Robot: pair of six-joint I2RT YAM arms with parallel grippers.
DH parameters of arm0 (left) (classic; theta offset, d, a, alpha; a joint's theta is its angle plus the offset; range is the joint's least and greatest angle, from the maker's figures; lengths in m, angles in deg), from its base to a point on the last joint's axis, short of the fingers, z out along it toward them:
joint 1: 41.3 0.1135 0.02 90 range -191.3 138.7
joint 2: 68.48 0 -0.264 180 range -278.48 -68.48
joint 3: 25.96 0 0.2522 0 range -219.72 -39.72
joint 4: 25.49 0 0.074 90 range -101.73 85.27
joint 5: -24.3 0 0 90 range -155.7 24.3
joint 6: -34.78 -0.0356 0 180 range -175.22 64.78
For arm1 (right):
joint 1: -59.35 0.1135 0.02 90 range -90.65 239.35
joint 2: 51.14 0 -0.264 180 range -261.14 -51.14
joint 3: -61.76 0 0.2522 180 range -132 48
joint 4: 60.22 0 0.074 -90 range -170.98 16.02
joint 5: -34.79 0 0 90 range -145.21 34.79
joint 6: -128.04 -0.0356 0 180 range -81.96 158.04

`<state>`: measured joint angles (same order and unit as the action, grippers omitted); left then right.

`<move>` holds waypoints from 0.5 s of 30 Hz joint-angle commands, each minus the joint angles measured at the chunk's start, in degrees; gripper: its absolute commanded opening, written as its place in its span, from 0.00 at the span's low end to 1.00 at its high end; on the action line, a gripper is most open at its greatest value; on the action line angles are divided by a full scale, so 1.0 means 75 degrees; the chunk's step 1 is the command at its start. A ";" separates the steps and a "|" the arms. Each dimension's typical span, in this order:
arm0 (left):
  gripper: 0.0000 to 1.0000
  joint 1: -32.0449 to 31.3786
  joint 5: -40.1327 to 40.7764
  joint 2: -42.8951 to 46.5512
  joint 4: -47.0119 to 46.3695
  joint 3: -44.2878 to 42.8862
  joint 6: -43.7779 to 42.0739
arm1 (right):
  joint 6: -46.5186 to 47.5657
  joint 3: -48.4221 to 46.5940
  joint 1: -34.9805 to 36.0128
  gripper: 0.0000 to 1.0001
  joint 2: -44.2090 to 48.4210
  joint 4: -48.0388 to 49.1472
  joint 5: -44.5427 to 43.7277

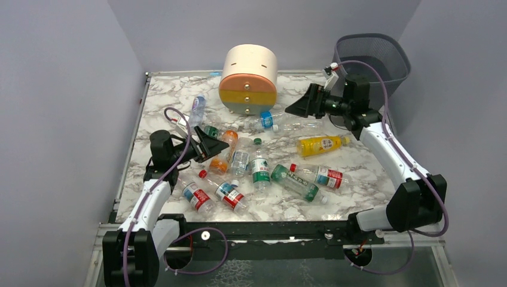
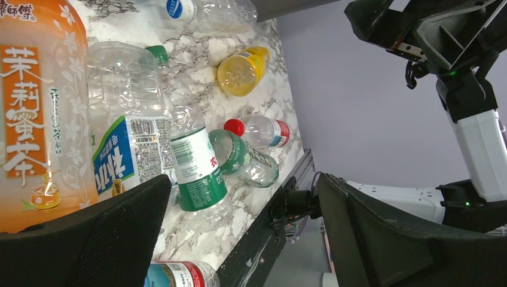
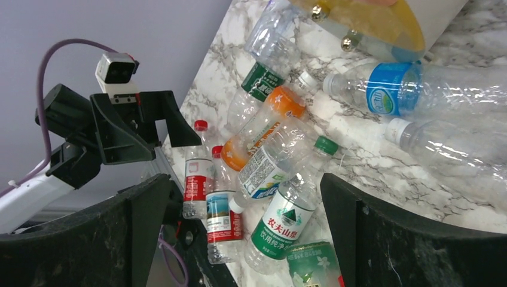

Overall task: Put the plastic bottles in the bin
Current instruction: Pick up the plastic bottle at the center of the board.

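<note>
Plastic bottles (image 1: pixel 260 170) lying on marble surface (image 1: pixel 359 173), mesh bin (image 1: pixel 388 60) at one o'clock, left hand (image 1: pixel 214 145) spread at nine o'clock, right hand (image 1: pixel 297 107) spread near bin

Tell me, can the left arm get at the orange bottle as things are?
Probably yes. The left pincer is open and empty, right beside the orange bottle, with nothing between them. A clear bottle lies close against its far side, which might crowd the grip.
</note>
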<state>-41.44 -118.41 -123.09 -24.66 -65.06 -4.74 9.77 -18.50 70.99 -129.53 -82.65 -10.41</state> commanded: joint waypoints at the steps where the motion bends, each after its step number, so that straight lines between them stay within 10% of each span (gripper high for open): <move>1: 0.99 -0.0029 -0.0049 0.0004 -0.0083 0.0082 -0.0242 | 0.0161 -0.0373 0.0392 1.00 -0.0380 0.0026 -0.0111; 15: 0.99 -0.0033 0.0228 0.0145 0.0670 -0.0081 -0.0558 | 0.0078 -0.0107 0.1067 1.00 -0.0752 0.0423 -0.0128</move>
<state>-41.44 -118.17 -122.81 -20.07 -65.06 -6.95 10.01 -19.28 78.18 -133.35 -82.47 -10.83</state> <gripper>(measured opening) 0.989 0.995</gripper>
